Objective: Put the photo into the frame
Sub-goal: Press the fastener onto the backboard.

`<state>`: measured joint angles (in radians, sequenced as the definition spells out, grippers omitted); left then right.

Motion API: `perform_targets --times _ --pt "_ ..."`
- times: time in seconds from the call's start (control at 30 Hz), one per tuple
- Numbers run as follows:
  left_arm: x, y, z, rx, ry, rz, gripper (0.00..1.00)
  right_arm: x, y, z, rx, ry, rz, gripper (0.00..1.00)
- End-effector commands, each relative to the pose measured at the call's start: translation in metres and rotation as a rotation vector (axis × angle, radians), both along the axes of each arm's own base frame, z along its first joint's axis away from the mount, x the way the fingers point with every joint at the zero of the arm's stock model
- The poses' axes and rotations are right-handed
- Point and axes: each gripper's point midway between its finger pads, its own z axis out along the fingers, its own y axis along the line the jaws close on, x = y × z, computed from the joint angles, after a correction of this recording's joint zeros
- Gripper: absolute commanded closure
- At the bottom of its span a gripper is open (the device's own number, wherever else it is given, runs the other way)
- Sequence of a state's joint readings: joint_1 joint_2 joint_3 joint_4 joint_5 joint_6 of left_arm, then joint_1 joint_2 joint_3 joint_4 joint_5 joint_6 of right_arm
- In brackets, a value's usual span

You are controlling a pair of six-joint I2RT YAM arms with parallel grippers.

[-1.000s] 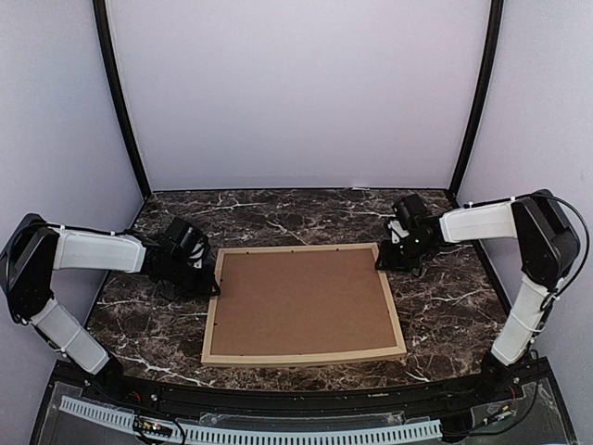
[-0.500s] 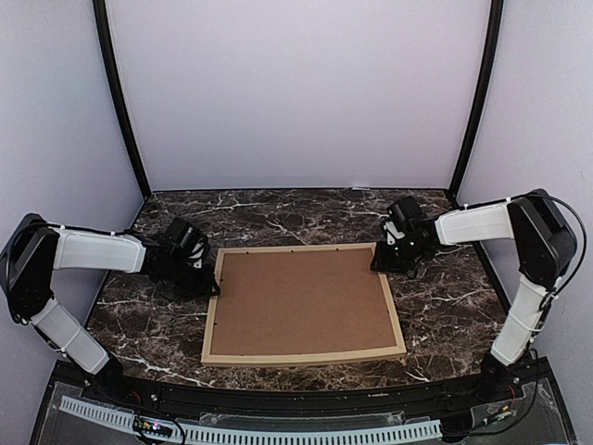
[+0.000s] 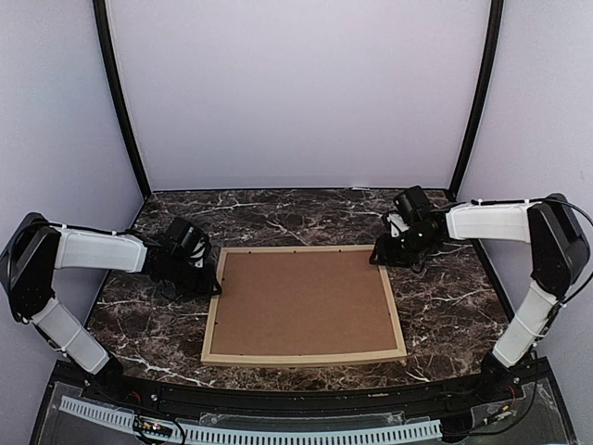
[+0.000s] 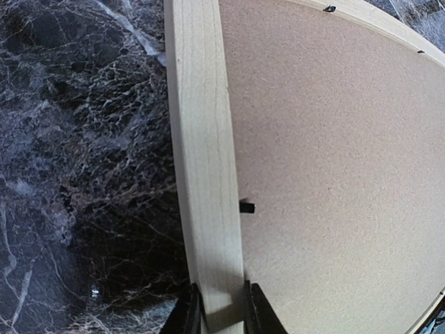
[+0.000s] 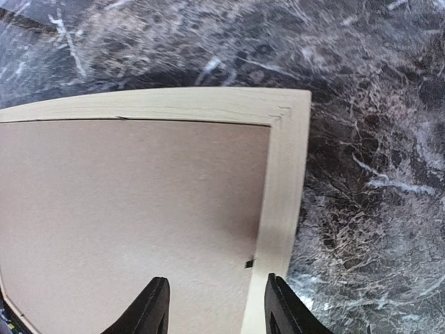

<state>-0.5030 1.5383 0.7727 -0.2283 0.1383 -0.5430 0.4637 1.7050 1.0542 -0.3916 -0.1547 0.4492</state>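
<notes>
The frame of light wood lies face down in the middle of the table, filled by the brown backing board. The photo is hidden. My left gripper is shut on the frame's left rail, one finger on each side of it, near a small black tab. My right gripper is open above the frame's far right corner. Its fingers straddle the board's edge and the right rail without touching.
The table is dark marble with bare surface to the left, right and behind the frame. Pale booth walls and black corner posts close the back. Small black tabs hold the board at the rails.
My right gripper has shifted a little along the frame's far right corner and its elbow has moved outward. The left gripper and the frame have stayed put.
</notes>
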Motion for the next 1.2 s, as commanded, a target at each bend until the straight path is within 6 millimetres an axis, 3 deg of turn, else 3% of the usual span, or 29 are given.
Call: perform_targets --times 0.0,0.4,0.73,1.17 --pt "-0.008 -0.005 -0.014 0.004 0.046 -0.03 0.93 -0.001 0.007 0.037 0.086 -0.073 0.024 0.53" --pt "-0.01 -0.004 -0.016 0.009 0.048 -0.032 0.93 0.005 -0.024 0.011 -0.055 -0.059 -0.06 0.55" --pt "-0.01 -0.003 -0.015 0.013 0.047 -0.034 0.93 0.01 -0.024 -0.013 -0.092 -0.017 -0.05 0.57" --pt "-0.01 -0.004 -0.016 0.01 0.047 -0.039 0.94 0.01 -0.025 -0.022 -0.103 0.0 -0.046 0.58"
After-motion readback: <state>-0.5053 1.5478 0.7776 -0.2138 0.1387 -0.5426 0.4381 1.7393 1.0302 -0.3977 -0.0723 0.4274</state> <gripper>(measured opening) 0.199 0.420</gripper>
